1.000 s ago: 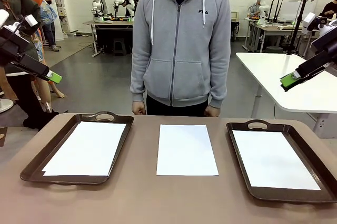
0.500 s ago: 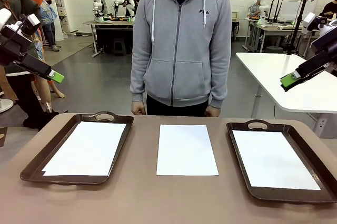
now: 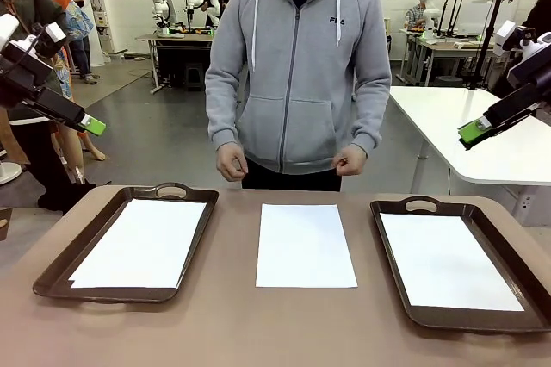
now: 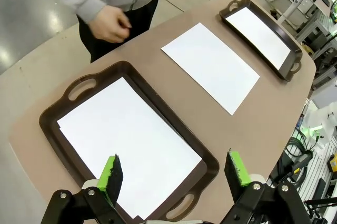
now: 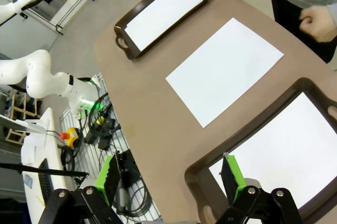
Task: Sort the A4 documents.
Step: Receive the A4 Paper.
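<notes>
Three A4 documents lie flat on the brown table. One white sheet (image 3: 142,242) rests in the left dark brown tray (image 3: 172,189), another (image 3: 448,259) in the right tray (image 3: 421,204), and the third (image 3: 306,245) lies bare on the table between them. My left gripper (image 3: 91,125) hangs open high above the table's left edge; in the left wrist view it (image 4: 174,170) looks down on the left tray's sheet (image 4: 126,140). My right gripper (image 3: 472,132) is open too, high at the right, above the right tray's sheet (image 5: 295,150).
A person in a grey hoodie stands at the far edge, both hands (image 3: 231,162) loosely closed at waist height, above the table. A white table (image 3: 448,117) stands behind at the right. Bare tabletop runs along the near edge.
The person has lifted both hands from the table's far edge to waist height. The left gripper drifted slightly; the sheets and trays have not moved.
</notes>
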Robot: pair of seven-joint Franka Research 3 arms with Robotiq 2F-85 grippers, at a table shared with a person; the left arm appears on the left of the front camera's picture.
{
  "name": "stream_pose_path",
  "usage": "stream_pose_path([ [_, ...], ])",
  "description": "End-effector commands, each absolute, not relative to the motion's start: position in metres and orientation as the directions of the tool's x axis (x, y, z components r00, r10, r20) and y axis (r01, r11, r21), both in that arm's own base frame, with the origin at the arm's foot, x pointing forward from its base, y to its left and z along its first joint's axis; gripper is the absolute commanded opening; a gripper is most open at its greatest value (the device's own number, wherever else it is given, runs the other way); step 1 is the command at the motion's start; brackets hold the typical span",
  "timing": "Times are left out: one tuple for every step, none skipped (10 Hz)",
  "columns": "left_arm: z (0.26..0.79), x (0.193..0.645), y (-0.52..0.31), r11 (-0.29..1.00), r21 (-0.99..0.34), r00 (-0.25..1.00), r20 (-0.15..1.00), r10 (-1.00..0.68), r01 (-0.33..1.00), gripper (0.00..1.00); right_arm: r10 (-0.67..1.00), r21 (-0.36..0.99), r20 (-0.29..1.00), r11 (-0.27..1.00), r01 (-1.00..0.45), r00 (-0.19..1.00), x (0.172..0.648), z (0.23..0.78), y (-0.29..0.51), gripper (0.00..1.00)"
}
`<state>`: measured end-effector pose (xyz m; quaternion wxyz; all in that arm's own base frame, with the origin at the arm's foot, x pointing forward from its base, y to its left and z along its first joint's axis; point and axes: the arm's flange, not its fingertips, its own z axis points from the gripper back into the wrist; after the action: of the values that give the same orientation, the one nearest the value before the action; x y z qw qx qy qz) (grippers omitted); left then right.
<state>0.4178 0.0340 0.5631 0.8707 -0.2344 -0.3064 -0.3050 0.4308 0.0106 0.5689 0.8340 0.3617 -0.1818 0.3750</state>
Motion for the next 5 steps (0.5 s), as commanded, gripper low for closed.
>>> stream_pose_path([
  [0.5635, 0.4174, 0.0348, 0.702, -0.212, 0.620, 0.677, -0.396, 0.680, 1.00, 0.488, 0.469, 0.583, 0.450, -0.760, 0.649, 0.4304, 0.5671, 0.0122, 1.00],
  [0.5635, 0.4174, 0.0348, 0.702, -0.212, 0.620, 0.677, -0.396, 0.680, 1.00, 0.488, 0.469, 0.583, 0.450, -0.760, 0.649, 0.4304, 0.5671, 0.0122, 1.00],
  [0.5635, 0.4174, 0.0348, 0.702, -0.212, 0.620, 0.677, -0.396, 0.680, 1.00, 0.488, 0.469, 0.583, 0.450, -0.760, 0.649, 0.4304, 0.5671, 0.0122, 1.00],
  [0.5635, 0.4174, 0.0348, 0.702, -0.212, 0.620, 0.677, -0.396, 0.680, 1.00, 0.488, 0.469, 0.583, 0.450, -0.760, 0.649, 0.4304, 0.5671, 0.0122, 1.00],
  [0.5635, 0.4174, 0.0348, 0.702, -0.212, 0.620, 0.677, -0.396, 0.680, 1.00, 0.488, 0.469, 0.583, 0.450, -0.760, 0.649, 0.4304, 0.5671, 0.0122, 1.00],
])
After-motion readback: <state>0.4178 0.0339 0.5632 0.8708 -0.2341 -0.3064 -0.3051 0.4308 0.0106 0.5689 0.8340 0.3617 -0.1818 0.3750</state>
